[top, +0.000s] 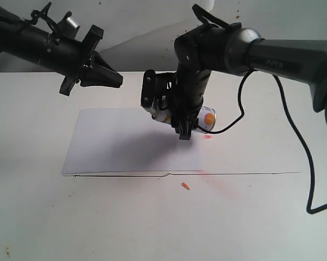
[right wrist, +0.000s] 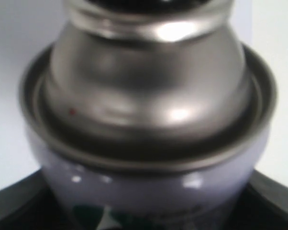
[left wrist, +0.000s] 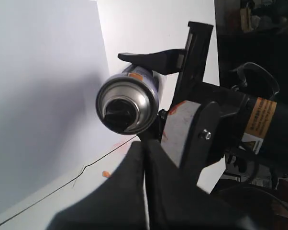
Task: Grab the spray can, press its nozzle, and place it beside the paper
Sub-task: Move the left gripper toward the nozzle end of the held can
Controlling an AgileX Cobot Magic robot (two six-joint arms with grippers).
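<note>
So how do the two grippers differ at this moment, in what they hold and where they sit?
The right gripper is clamped on the spray can, which lies tilted sideways; the left gripper holds nothing, its fingers closed together. The right gripper points down at the right edge of the paper; the left gripper hangs above the paper's far left corner, aimed toward the can. Both are black and off the table.

The paper lies flat on the bench. The spray can hangs tilted above the paper's right edge, the left pincer above its far-left side.
</note>
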